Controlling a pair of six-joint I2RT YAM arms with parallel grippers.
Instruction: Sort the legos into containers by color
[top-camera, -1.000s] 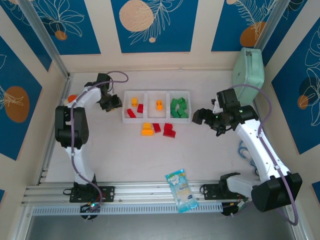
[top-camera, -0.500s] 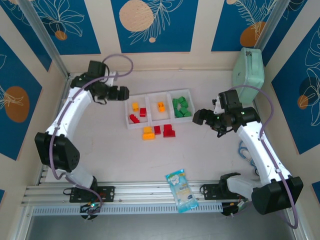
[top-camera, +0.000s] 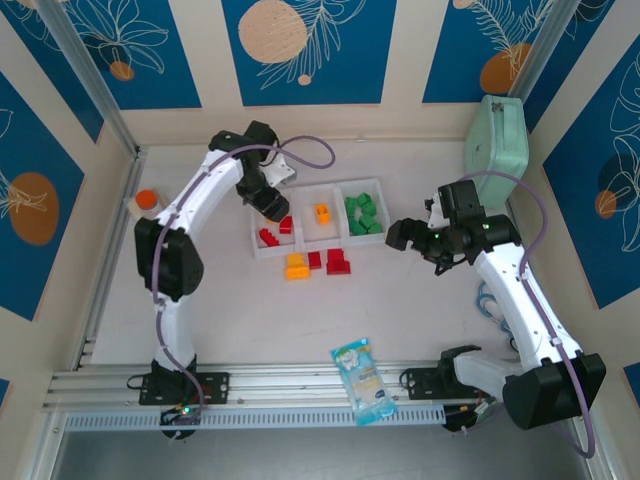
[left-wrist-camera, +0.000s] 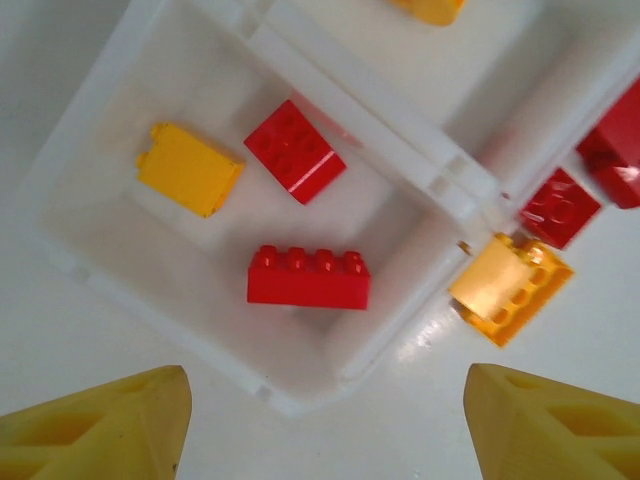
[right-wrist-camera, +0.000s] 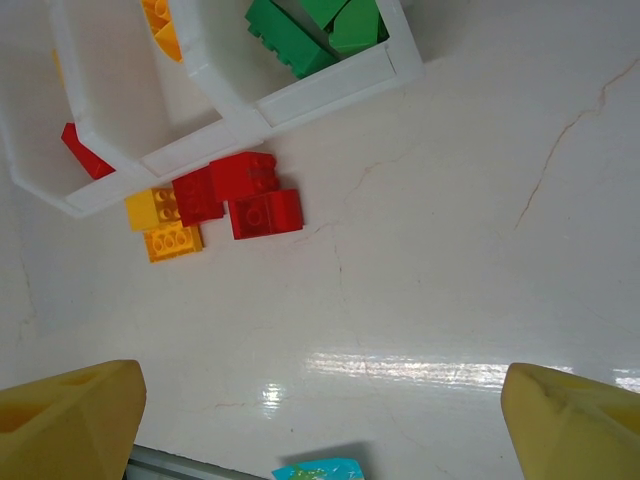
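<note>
The white tray of three containers (top-camera: 347, 184) lies mid-table, a little askew. My left gripper (top-camera: 276, 207) hovers over its left compartment (left-wrist-camera: 120, 120), open and holding nothing (left-wrist-camera: 325, 430). In that compartment lie a yellow lego (left-wrist-camera: 190, 168) and two red legos (left-wrist-camera: 295, 150) (left-wrist-camera: 309, 277). An orange lego (top-camera: 321, 213) sits in the middle compartment, and green legos (top-camera: 360, 215) fill the right one. On the table in front of the tray are two orange legos (top-camera: 296, 266) and red legos (top-camera: 338, 262). My right gripper (top-camera: 397, 233) is open, right of the tray (right-wrist-camera: 320, 425).
A blue-and-white snack packet (top-camera: 365, 380) lies near the front rail. The mint-green case (top-camera: 500, 140) leans at the back right. An orange-capped bottle (top-camera: 146, 200) stands by the left wall. Bare table stretches between the loose legos and the packet.
My left arm has swung from the tray's left side to above its left compartment, and its jaws have opened. The tray has turned slightly. The right arm has barely moved.
</note>
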